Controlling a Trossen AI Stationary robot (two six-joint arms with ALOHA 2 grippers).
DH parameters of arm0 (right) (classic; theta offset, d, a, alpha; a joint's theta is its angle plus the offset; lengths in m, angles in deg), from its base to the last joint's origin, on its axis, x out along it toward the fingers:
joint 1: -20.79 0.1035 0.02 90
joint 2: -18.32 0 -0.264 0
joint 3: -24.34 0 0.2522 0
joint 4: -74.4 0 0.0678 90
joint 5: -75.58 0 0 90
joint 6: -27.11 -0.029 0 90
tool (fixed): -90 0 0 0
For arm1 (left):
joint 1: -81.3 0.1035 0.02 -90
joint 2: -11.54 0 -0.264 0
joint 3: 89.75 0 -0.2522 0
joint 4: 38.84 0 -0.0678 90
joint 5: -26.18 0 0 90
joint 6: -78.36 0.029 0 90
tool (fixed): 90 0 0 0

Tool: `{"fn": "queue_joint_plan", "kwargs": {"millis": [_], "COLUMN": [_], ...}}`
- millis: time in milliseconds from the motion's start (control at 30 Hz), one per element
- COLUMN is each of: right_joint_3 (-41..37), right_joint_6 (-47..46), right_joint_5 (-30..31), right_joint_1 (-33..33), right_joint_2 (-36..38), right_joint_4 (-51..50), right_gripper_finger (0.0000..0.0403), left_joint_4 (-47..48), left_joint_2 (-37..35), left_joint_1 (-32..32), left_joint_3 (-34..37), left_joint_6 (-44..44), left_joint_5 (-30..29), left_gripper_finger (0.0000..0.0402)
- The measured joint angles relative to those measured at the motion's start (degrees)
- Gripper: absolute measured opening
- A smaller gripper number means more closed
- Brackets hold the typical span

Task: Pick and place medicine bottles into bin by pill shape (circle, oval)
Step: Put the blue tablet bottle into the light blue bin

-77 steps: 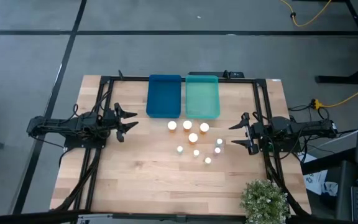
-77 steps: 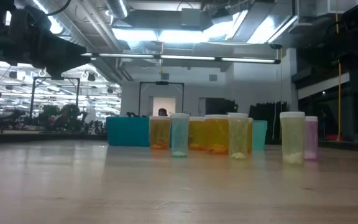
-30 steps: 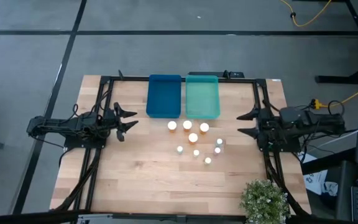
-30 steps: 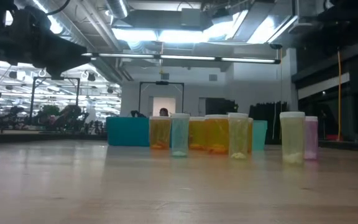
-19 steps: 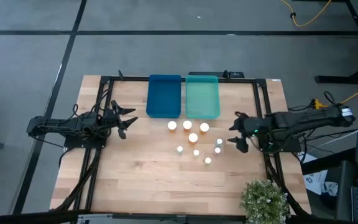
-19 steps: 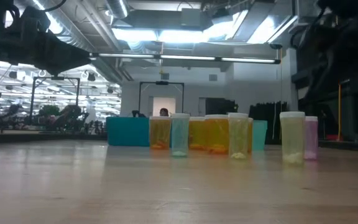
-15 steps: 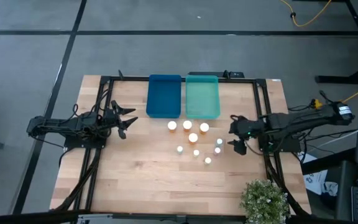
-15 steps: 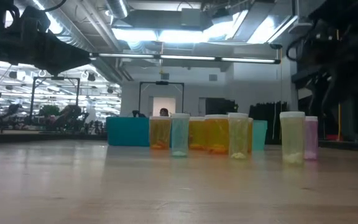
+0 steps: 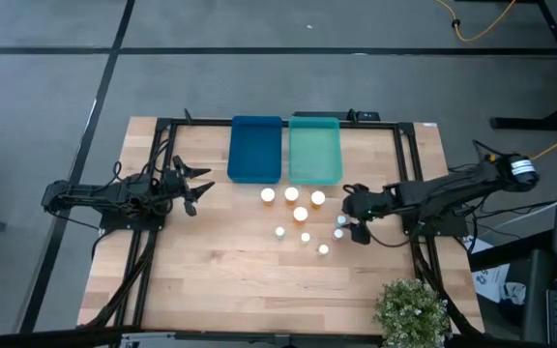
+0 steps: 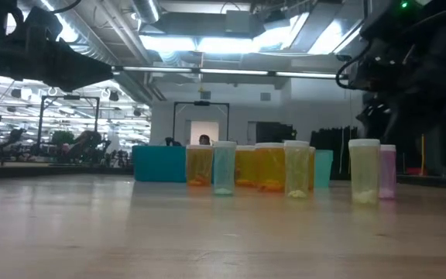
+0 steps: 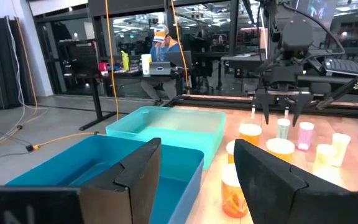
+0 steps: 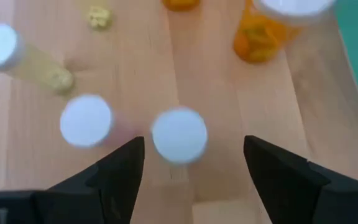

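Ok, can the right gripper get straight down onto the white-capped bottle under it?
Probably yes. The right gripper hangs open above that bottle, its cap showing between the fingers. A neighbouring bottle stands close beside, so one finger may brush it.

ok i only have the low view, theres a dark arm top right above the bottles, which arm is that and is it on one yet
Observer: That is the right arm. In the high view the right end effector hangs over the right edge of the bottle cluster, open and holding nothing.
Operator: which bottle is it lined up on
Observer: Its wrist view shows one white-capped bottle below the gap between its fingers, with a second white cap beside it.
Operator: and the left arm
Observer: The left end effector waits left of the blue bin, apart from the bottles.
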Motion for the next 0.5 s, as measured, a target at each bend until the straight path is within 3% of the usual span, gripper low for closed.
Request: {"fn": "queue_joint_plan", "kwargs": {"millis": [233,500], "right_joint_3": [0.0,0.0], "right_joint_6": [-0.1,-0.1], "right_joint_5": [0.0,0.0], "right_joint_1": [0.0,0.0], "right_joint_2": [-2.9,-4.1], "right_joint_4": [1.6,4.2], "right_gripper_finger": [0.0258,0.0165], "left_joint_4": [0.0,0.0], "left_joint_2": [0.0,0.0], "left_joint_1": [0.0,0.0], "left_joint_3": [0.0,0.0], "left_joint_6": [0.0,0.0], "left_joint_5": [0.0,0.1], "left_gripper_finger": [0.0195,0.0195]}}
